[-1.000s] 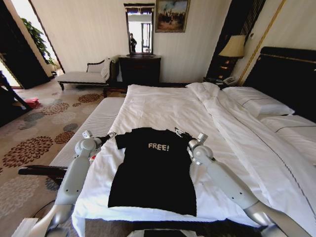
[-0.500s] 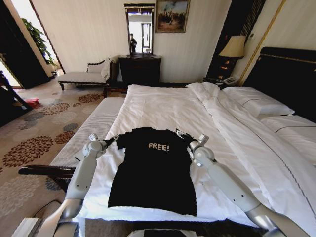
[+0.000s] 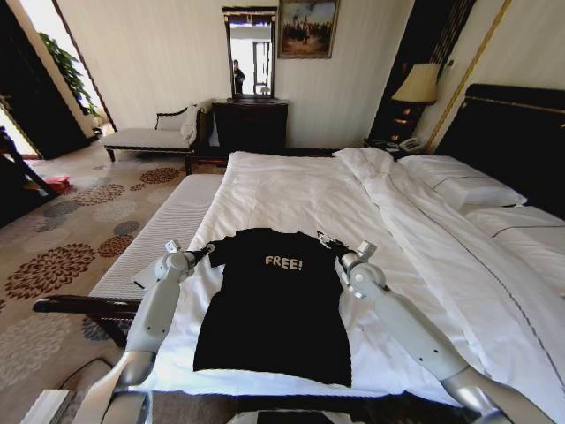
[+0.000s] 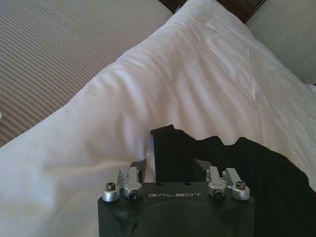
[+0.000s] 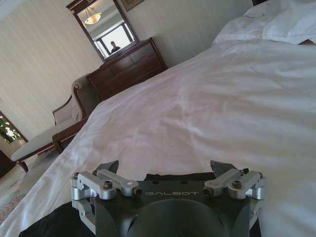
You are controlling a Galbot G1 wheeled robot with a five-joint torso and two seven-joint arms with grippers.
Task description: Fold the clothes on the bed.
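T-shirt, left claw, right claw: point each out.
T-shirt (image 3: 275, 309), head view, middle of its front.
Left claw (image 4: 170, 168), left wrist view, between fingertips at the sleeve.
Right claw (image 5: 168, 168), right wrist view, between open fingertips.

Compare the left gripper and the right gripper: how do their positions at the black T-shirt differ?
The left gripper is at the T-shirt's left sleeve, near the bed's edge; the right gripper is at the right sleeve, toward the bed's middle. The left fingers straddle the sleeve edge; the right fingers are above the fabric's edge. Both are open.
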